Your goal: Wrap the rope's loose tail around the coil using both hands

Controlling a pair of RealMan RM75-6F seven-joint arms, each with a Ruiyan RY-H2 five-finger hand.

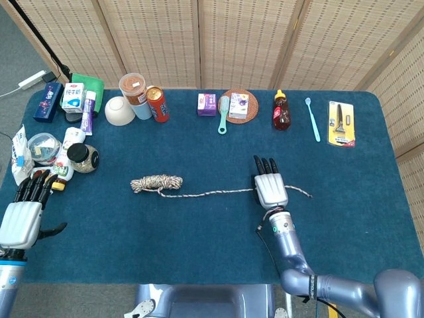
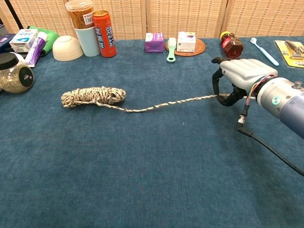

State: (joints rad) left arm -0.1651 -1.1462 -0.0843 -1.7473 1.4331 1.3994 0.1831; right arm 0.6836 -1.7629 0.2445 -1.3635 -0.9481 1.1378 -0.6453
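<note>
The rope coil (image 1: pixel 157 183) (image 2: pixel 93 95) lies left of the table's middle. Its loose tail (image 1: pixel 212 193) (image 2: pixel 166 104) runs right across the blue cloth to my right hand (image 1: pixel 269 188) (image 2: pixel 239 78). That hand pinches the tail near its far end and holds it lifted off the cloth, and a short end (image 1: pixel 301 193) sticks out to its right. My left hand (image 1: pixel 24 215) hovers at the table's front left corner, fingers apart and holding nothing, well away from the coil. It does not show in the chest view.
Jars and packets (image 1: pixel 73 156) crowd the left edge near my left hand. Along the back stand a bowl (image 1: pixel 119 110), a can (image 1: pixel 158 103), boxes, a brush (image 1: pixel 223 113), a sauce bottle (image 1: pixel 281 110), a toothbrush (image 1: pixel 312 118) and a packaged tool (image 1: pixel 341 123).
</note>
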